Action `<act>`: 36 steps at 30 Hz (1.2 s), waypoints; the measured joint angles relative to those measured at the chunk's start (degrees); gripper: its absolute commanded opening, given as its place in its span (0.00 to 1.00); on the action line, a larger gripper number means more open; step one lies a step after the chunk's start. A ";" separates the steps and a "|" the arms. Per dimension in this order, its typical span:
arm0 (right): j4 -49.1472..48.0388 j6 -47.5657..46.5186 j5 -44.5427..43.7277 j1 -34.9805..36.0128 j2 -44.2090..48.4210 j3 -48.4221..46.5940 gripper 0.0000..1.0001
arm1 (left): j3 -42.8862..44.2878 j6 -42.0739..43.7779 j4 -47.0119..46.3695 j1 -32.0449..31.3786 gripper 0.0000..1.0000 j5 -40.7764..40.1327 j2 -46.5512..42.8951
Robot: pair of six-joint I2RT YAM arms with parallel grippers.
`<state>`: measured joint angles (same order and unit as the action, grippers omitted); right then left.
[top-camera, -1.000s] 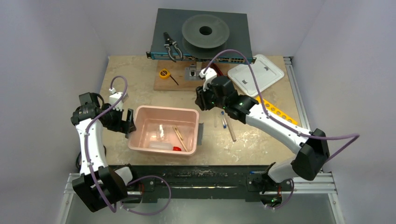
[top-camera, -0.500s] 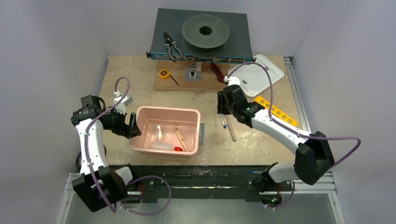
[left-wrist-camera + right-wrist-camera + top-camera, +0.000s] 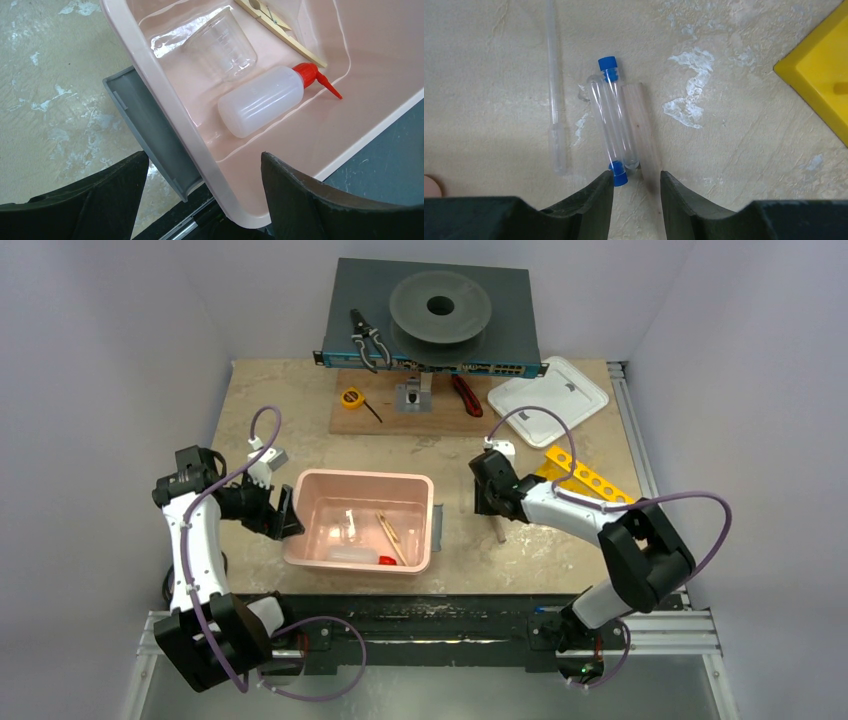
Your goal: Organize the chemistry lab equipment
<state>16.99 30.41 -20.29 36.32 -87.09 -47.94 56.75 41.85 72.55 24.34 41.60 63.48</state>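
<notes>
Right gripper [image 3: 636, 181] slid toward 5 o'clock, narrow and empty by thin clear blue-capped tubes [image 3: 606, 115]. Left gripper [image 3: 202, 159] gapes wide around pink plastic tub [image 3: 150, 75].

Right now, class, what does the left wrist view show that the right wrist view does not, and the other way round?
Left wrist only: inside the pink tub, a white squeeze bottle with a red cap, a clear measuring cup and a wooden peg; a grey handle on the tub's end. Right wrist only: two blue-capped tubes, a clear pipette, a pale rod and a yellow rack corner. Both: the beige tabletop and open dark fingers at the bottom edge, the left gripper and the right gripper.
</notes>
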 measured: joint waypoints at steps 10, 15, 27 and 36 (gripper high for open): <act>-1.49 3.23 -1.25 0.00 -0.72 2.01 0.32 | 0.00 -0.04 0.00 0.00 0.81 -0.28 0.00; -1.33 4.39 -1.16 0.00 1.14 4.28 0.41 | 0.00 -0.09 -0.02 0.00 0.81 -0.68 0.00; -0.70 6.58 1.29 0.00 4.44 7.91 0.00 | 0.00 -0.20 0.00 0.00 0.80 -1.01 0.00; 7.72 6.88 0.55 0.00 17.97 2.93 0.00 | 0.04 -0.20 0.04 0.00 0.80 -1.09 0.00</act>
<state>24.71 37.30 -19.75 36.32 -69.12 -45.01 56.80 41.65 72.60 24.34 40.51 63.48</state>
